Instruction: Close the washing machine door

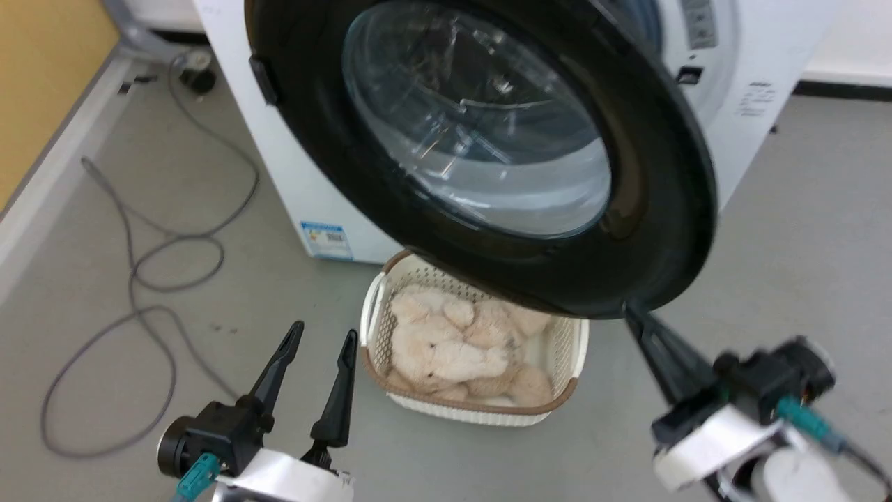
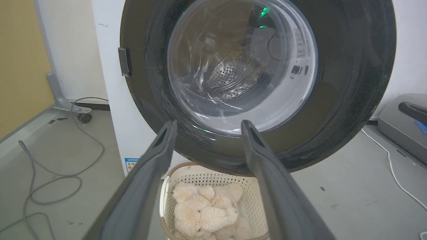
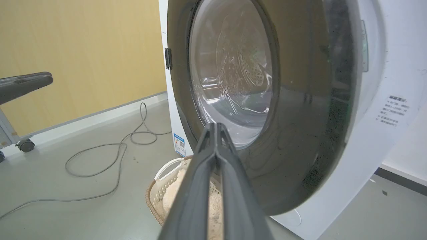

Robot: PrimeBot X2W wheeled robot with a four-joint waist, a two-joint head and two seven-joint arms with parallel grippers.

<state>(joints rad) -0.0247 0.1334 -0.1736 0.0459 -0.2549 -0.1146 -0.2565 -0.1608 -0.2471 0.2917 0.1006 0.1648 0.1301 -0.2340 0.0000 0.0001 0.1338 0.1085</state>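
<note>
Closing is not yet done: the door (image 1: 655,209) stands swung out from the washer (image 1: 279,160), hinged on the robot's left, with a clear gap at its free edge. The final swing and the latching are judged to be left. Right hand (image 1: 633,317): fingers pressed together, tips at the door's lower rim; contact cannot be confirmed. Left hand (image 1: 324,331): fingers spread, holding nothing, apart from the door. Count: one washer, one door, two hands, one basket (image 1: 474,413) on the floor beneath the door, holding plush toys (image 1: 446,348) whose number cannot be told.
</note>
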